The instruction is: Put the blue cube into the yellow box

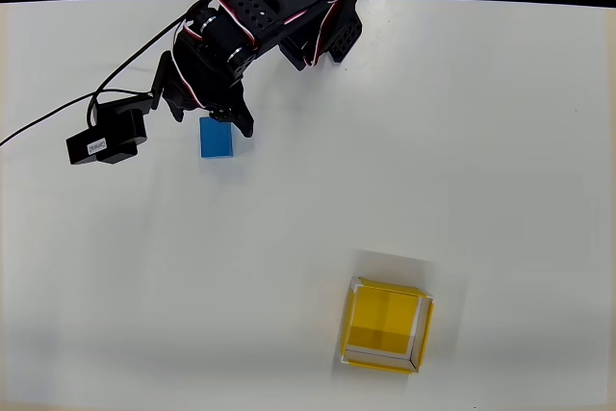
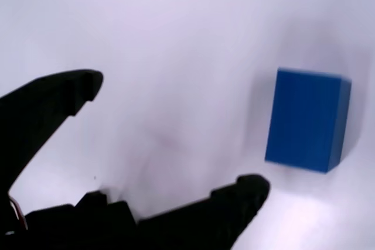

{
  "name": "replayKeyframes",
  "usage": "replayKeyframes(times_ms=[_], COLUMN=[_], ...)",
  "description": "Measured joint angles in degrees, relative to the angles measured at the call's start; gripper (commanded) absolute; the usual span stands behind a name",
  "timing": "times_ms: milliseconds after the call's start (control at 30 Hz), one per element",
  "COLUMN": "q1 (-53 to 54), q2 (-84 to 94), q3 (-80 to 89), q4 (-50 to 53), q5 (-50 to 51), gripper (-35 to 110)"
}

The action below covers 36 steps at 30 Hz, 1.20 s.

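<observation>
Hand [image 2: 176, 139] gapes wide just beside the blue cube [image 2: 307, 120], not yet straddling it for the grasp; yellow box [image 1: 386, 324] waits well apart.

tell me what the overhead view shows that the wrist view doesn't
Overhead: the yellow box sits far from the blue cube, toward the lower right, and a black module with a white label lies left of the cube. Wrist: the gripper is open, nothing between its fingers, and the cube sits off to their right. Both show the cube resting on the white table.
</observation>
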Motion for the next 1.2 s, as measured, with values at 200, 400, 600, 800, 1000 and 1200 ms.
replayKeyframes(times_ms=[200,400,600,800,1000,1200], q1=[2.1,1.9,1.9,2.1,3.6,4.9], q2=[0.0,0.2,0.2,0.2,-1.8,-6.2], q3=[9.2,16.6,21.4,25.7,26.0,26.9], q4=[-3.1,-8.9,-13.4,-19.1,-23.0,-26.7], q5=[-2.5,-1.8,-1.5,-1.5,-2.6,-3.6], gripper=[48,48,49,49,49,49])
